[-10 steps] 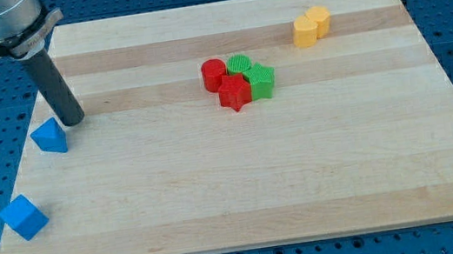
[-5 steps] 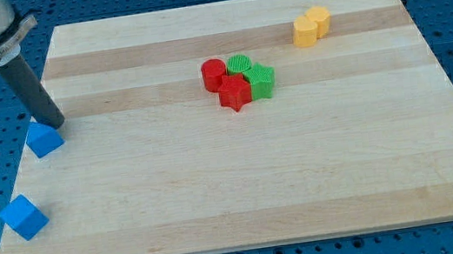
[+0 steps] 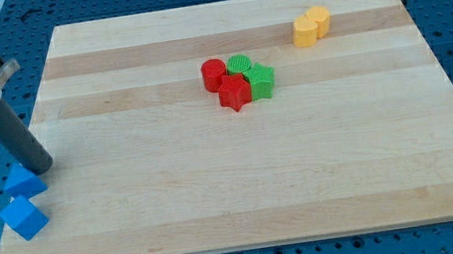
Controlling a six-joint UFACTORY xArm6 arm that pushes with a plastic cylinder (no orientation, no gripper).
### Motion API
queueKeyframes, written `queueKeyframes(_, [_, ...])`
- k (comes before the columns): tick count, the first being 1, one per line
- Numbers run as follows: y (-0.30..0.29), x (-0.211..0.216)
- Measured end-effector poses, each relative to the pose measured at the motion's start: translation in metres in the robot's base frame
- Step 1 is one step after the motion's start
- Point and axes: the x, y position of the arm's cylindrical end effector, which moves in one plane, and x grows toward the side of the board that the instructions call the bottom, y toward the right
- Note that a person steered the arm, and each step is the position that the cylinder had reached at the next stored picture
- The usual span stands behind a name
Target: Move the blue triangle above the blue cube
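At the view's left edge of the table (image 3: 245, 203), my tip (image 3: 41, 167) rests against the upper right of the blue triangle (image 3: 22, 182), which sits just above the blue cube (image 3: 24, 217), nearly touching it. We have no jaws, only a bare rod, so nothing can be gripped. We judge the triangle light, rigid and ready to slide or twist on the smooth wood; any push should meet a flat face squarely, gently, since the table edge is close. Red blocks (image 3: 223, 82) and green blocks (image 3: 253, 74) lie bunched together; yellow blocks (image 3: 311, 26) lie well apart.
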Motion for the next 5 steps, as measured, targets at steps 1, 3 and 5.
queueKeyframes(1, [-0.012, -0.017])
queueKeyframes(3, [-0.037, -0.02])
queueKeyframes(5, [-0.032, 0.025])
